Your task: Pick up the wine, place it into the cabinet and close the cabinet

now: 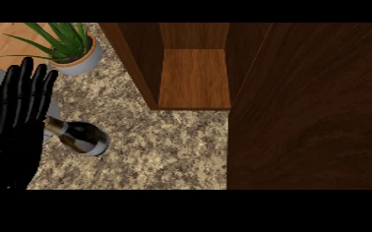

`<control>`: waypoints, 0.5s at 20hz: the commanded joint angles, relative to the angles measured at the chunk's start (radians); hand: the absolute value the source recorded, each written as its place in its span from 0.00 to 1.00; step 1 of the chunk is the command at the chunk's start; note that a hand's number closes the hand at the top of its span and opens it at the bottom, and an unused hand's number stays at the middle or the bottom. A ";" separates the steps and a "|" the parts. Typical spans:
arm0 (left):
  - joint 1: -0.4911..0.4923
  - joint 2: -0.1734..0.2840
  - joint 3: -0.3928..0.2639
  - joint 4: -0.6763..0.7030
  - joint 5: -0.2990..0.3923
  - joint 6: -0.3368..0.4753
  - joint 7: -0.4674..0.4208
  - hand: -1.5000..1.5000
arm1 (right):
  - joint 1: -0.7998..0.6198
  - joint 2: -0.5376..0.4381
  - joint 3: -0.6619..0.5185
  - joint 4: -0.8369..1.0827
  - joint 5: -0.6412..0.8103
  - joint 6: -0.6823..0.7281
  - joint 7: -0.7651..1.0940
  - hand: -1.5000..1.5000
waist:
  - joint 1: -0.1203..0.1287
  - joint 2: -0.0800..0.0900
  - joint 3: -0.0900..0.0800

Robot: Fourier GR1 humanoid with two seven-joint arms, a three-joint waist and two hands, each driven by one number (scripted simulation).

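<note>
Wine bottle (80, 137): lying on bench (167, 142), eight o'clock of cabinet (195, 78). Glass; likely heavy, slippery, breakable; grasp mid-body. Left hand (25, 108): fingers straight, empty.

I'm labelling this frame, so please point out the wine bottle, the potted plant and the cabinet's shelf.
wine bottle (83, 137): head view, on its dark body.
potted plant (81, 60): head view, on the pot's grey wall.
cabinet shelf (194, 78): head view, on the bare wooden board.

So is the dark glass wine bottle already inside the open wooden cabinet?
No, the dark glass wine bottle lies on the speckled granite counter, beside the black left hand, outside the open wooden cabinet.
</note>
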 commanded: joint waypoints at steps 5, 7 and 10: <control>-0.239 0.026 0.102 0.191 -0.008 0.066 0.129 0.00 | 0.217 0.052 0.071 -0.135 0.018 0.021 -0.072 0.00 | -0.023 0.022 -0.005; -0.157 -0.064 0.069 0.217 0.086 0.067 0.169 0.00 | 0.185 0.008 0.209 -0.110 -0.082 0.164 0.024 0.00 | -0.015 0.024 -0.006; -0.213 -0.090 0.039 0.212 0.054 0.125 0.271 0.00 | 0.291 -0.011 0.260 -0.248 -0.111 0.193 0.067 0.00 | -0.030 0.016 -0.005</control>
